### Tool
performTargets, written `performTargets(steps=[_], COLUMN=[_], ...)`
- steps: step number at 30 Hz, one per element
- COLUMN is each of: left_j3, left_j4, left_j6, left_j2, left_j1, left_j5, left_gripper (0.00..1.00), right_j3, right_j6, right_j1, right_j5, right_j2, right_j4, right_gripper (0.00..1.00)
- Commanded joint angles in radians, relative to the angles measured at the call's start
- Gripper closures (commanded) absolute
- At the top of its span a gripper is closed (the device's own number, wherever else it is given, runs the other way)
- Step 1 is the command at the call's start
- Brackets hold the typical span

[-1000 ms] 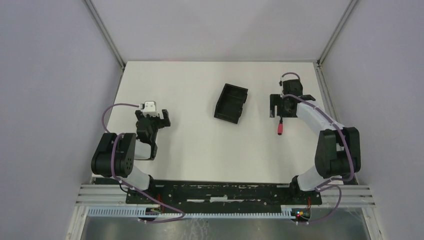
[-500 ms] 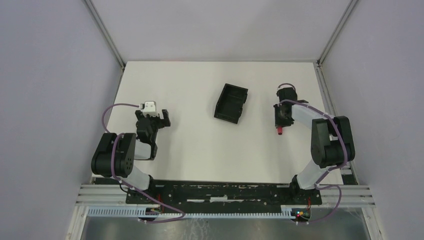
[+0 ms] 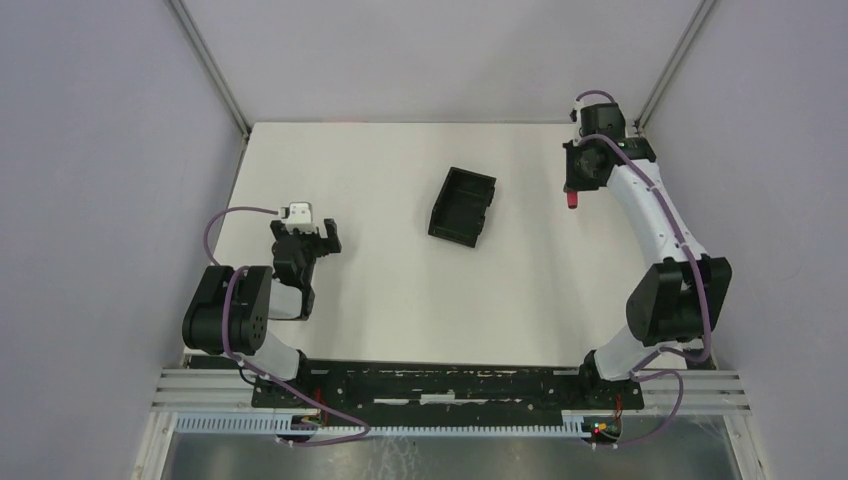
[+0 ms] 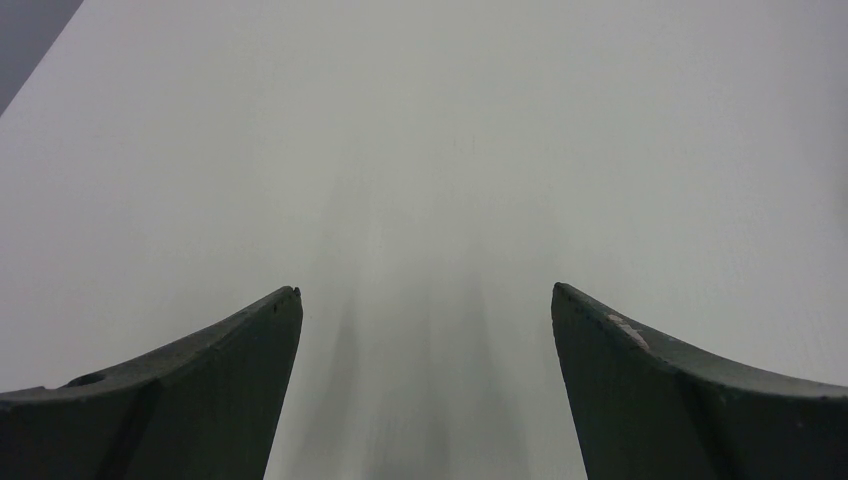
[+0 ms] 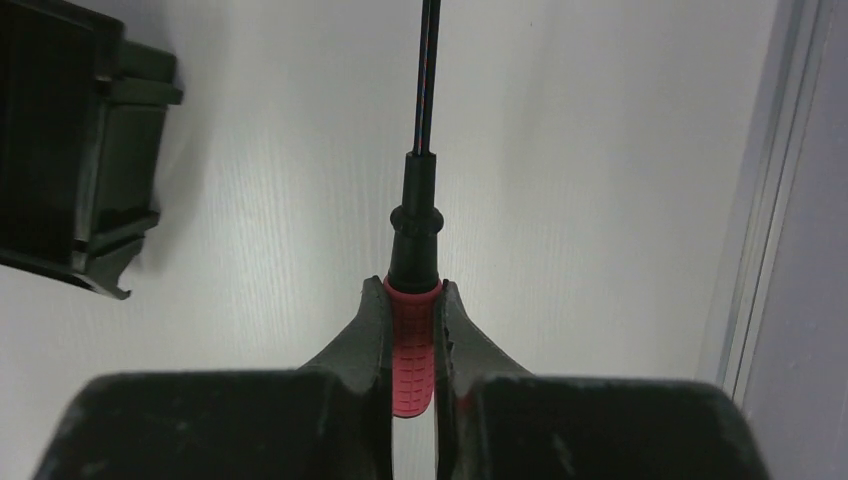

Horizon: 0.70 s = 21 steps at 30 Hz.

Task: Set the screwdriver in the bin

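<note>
The screwdriver was clamped by its ribbed red handle in the right gripper.
It was held over the smooth white table, apart from the boxy black bin; the left gripper was spread open.

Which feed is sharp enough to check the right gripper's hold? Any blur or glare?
Right wrist view: sharp on the screwdriver pinched in the right gripper; the bin is cropped at left, with a soft shadow. Left wrist view: hazy table, faint streaks between the open fingers of the left gripper. Top view: even light, no glare, screwdriver just a red speck.
</note>
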Motion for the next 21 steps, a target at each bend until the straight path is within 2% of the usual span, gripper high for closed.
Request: performTargets(steps=[1, 4, 7, 10, 14, 21], left_j3=[0.007, 0.006, 0.005, 0.006, 0.006, 0.006], left_j4=[0.027, 0.027, 0.027, 0.027, 0.027, 0.027], left_j6=[-0.025, -0.025, -0.025, -0.025, -0.025, -0.025], left_j2=[-0.015, -0.015, -0.015, -0.015, -0.015, -0.015], left_j1=[0.006, 0.006, 0.006, 0.006, 0.005, 0.006], left_j5=[0.009, 0.008, 0.007, 0.008, 0.009, 0.007], left_gripper=[0.0, 0.0, 0.0, 0.0, 0.0, 0.0], right_j3=[0.07, 0.042, 0.025, 0.068, 0.134, 0.137], right_j6=[0.027, 0.095, 0.169, 0.201, 0.21, 0.202], right_j1=[-0.003, 0.027, 0.154, 0.305, 0.418, 0.473], right_j5=[-0.032, -0.103, -0.077, -0.036, -0.006, 0.017], right_j2=[-0.067, -0.083, -0.084, -0.021, 0.116, 0.265], right_j4=[-0.146, -0.059, 0.076, 0.151, 0.183, 0.264], right_gripper=[1.0, 1.0, 1.0, 1.0, 1.0, 1.0])
